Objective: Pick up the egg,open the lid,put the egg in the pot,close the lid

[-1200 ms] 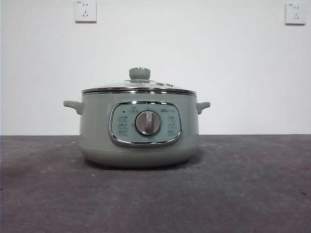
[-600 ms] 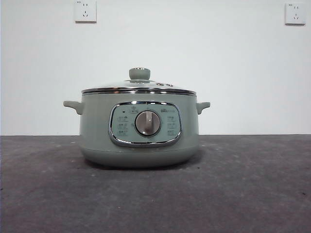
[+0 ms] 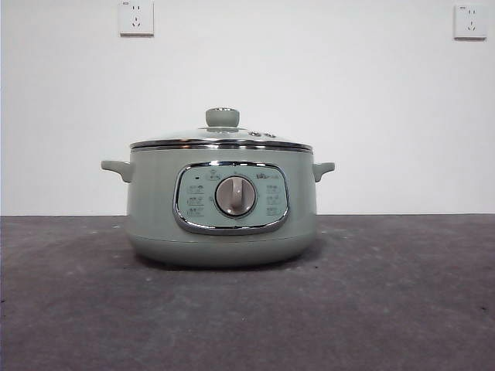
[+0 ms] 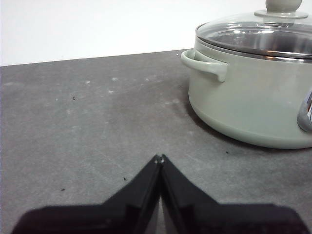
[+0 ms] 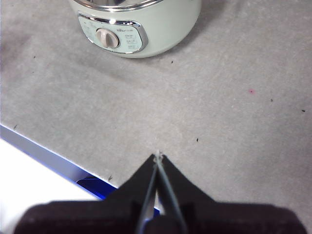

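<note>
Grey and faintly mottled, the tabletop (image 3: 402, 309) ran back to a plain white wall (image 3: 348, 100) that carried two white sockets, one high on the left (image 3: 136, 17) and one high on the right (image 3: 470, 21). Near the middle of the surface, a little left of centre in the front view, stood the pot (image 3: 155, 209): round, pale sage green, with a small handle on the left (image 3: 116, 168) and another on the right (image 3: 322, 168). Its chrome-framed front panel (image 3: 193, 197) held a silver dial (image 3: 235, 195) at the centre. The lid (image 3: 178, 137) sat closed on the pot, shallow clear glass inside a shiny chrome rim, topped by a green knob (image 3: 222, 117).

No egg could be seen in any view, and whether it lay somewhere out of sight could not be told.

Both arms hung away from the pot. The left gripper (image 4: 159, 157) was over bare tabletop near the pot's left side, well in front of its left handle, jaws pressed together on nothing. The right gripper (image 5: 157, 155) hovered high over the tabletop's near edge, well apart from the pot's front panel, jaws likewise closed and empty. Tiny dark specks dotted the surface around it.
</note>
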Robot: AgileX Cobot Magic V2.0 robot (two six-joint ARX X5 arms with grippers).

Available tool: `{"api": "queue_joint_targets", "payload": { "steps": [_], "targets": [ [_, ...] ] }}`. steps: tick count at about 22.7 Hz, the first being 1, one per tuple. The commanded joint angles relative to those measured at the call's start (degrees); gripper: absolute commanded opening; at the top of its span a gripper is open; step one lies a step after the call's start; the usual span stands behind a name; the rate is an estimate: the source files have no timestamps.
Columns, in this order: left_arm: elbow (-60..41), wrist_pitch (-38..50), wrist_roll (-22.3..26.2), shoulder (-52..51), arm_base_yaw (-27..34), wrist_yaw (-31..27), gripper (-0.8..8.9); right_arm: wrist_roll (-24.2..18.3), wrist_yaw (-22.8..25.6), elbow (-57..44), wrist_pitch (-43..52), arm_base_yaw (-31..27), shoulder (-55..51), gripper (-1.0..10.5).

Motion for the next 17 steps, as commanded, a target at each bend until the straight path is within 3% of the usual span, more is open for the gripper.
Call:
{"api": "queue_joint_targets", "payload": {
  "steps": [1,3,6,10,13,17],
  "targets": [
    [-0.59,0.22,-0.28,-0.09,0.13,0.17,-0.03,0.46,0.24,-0.48,0.37,0.09,-0.02,0.0],
    [-0.59,0.22,-0.28,-0.09,0.13,0.17,-0.03,-0.79,2.64,-0.42,1.4,-0.02,-0.11,0.0],
    [-0.59,0.22,-0.28,-0.07,0.13,0.17,-0.03,-6.23,10.03,-0.92,7.39,-4.13,-3.23,0.0],
    [-0.59,0.24,-0.28,0.04,0.13,0.2,-0.03,-6.97,3.5,-9.97,27.67,-18.51,-14.27,0.0],
    [-0.59,0.22,-0.28,0.59,0.13,0.17,-0.03,-8.04,3.61,-23.21,41.09,-27.61,-23.21,0.0],
    [-0.59,0.22,-0.28,0.66,0.13,0.17,-0.03,-6.78,3.54,-36.39,51.21,-32.5,-30.45,0.0]
  ]
}}
